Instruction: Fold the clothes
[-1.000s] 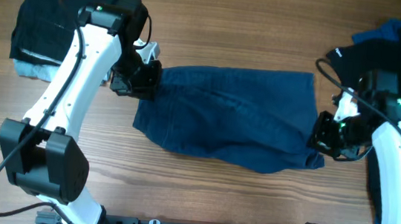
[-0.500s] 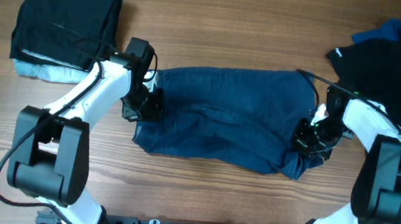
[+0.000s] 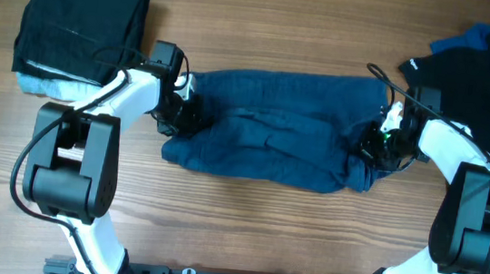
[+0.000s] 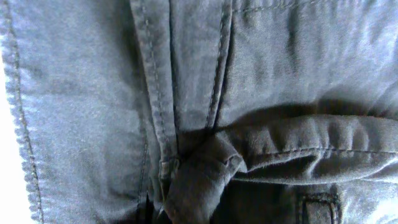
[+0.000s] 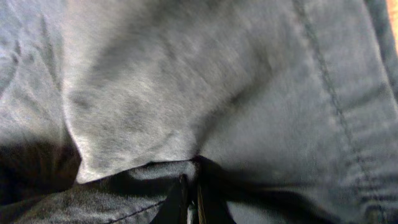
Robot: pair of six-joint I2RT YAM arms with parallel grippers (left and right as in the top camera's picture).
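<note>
Careful, your left gripper (image 3: pixel 181 114) and right gripper (image 3: pixel 377 151) both look clenched on the dark navy cloth shorts (image 3: pixel 271 149), so uneven pulls could skew the fold.

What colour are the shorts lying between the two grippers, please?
The shorts are dark navy blue; the overhead view shows it best.

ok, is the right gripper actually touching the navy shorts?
Touching. Right wrist view: the right gripper pinches a fold of the navy shorts between its fingers, cloth filling the frame. Overhead puts it at the shorts' right end.
</note>
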